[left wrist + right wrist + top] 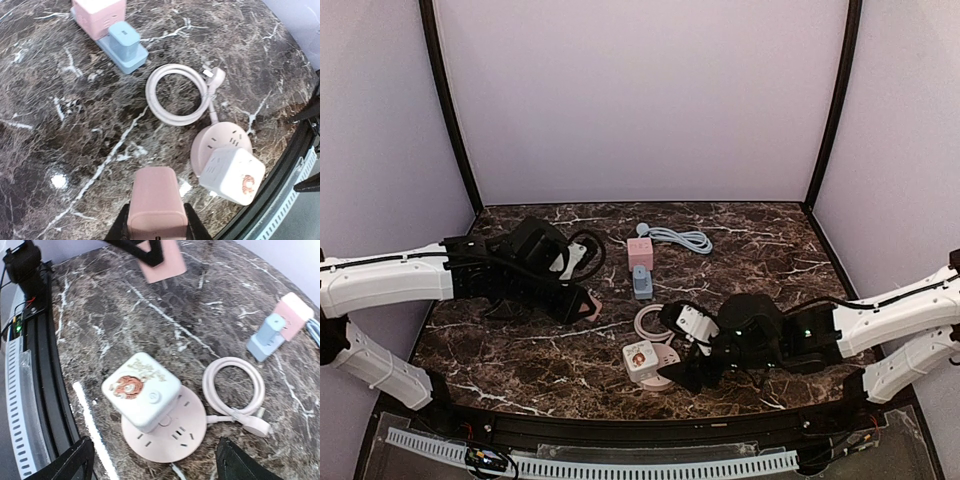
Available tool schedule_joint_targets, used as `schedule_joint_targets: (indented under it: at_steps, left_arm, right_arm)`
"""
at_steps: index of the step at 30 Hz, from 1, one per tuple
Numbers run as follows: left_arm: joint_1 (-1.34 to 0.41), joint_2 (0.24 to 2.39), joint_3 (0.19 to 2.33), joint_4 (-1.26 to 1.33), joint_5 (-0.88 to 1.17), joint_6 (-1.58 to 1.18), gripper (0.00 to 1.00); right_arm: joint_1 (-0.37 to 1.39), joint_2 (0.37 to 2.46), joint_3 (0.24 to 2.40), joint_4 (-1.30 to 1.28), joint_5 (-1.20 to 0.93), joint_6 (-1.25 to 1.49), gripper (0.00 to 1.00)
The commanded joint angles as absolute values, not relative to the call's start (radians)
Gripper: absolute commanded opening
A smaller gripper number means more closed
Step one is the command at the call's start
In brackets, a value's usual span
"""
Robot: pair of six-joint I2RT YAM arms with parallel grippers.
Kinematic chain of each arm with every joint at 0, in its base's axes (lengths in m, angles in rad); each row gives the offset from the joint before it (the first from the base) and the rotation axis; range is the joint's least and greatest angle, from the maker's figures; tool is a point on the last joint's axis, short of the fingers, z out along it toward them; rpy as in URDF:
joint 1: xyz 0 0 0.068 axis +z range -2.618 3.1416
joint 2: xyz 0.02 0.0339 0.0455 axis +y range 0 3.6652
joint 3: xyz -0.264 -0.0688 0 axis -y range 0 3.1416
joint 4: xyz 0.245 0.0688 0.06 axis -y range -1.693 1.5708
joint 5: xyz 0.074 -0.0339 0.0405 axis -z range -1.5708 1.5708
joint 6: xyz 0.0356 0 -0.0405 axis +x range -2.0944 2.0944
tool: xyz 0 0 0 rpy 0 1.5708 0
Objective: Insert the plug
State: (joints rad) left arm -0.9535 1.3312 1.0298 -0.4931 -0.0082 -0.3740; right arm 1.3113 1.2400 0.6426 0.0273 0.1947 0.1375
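My left gripper (586,304) is shut on a pink plug block (156,202), held above the marble left of centre; the block also shows at the top of the right wrist view (161,261). A white cube adapter with an orange print (141,389) sits tilted on a round pink socket strip (186,440) near the front edge. My right gripper (692,372) stands open just right of that cube (640,357), its fingers (70,462) wide apart on either side of the strip and holding nothing. Whether the cube's pins are in the strip is hidden.
The strip's white cord (652,322) lies coiled beside it. Further back stands a pink cube socket (640,251) with a light blue adapter (642,283) against it and a pale blue cable (682,238). A black rail (650,425) edges the table front.
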Motion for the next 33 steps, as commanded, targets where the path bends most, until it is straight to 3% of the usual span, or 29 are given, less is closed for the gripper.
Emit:
schedule_joint_targets:
  at_steps: [1,6,19,33]
  left_arm:
    - [-0.932,1.262,0.969,-0.551,-0.110,-0.365,0.01]
    - [-0.925,1.216,0.913,-0.544,-0.125,-0.351,0.01]
    - [-0.917,1.126,0.801,-0.494,-0.123,-0.362,0.01]
    - [-0.917,1.073,0.704,-0.390,-0.116,-0.353,0.01]
  right_arm:
    - [1.328,1.353,0.714,0.003,0.007,0.057,0.82]
    - [1.327,1.516,0.780,-0.051,-0.090,-0.069,0.82]
    - [1.309,1.638,0.902,-0.110,0.126,-0.213,0.85]
    - [1.192,1.622,0.891,0.035,-0.089,-0.487,0.84]
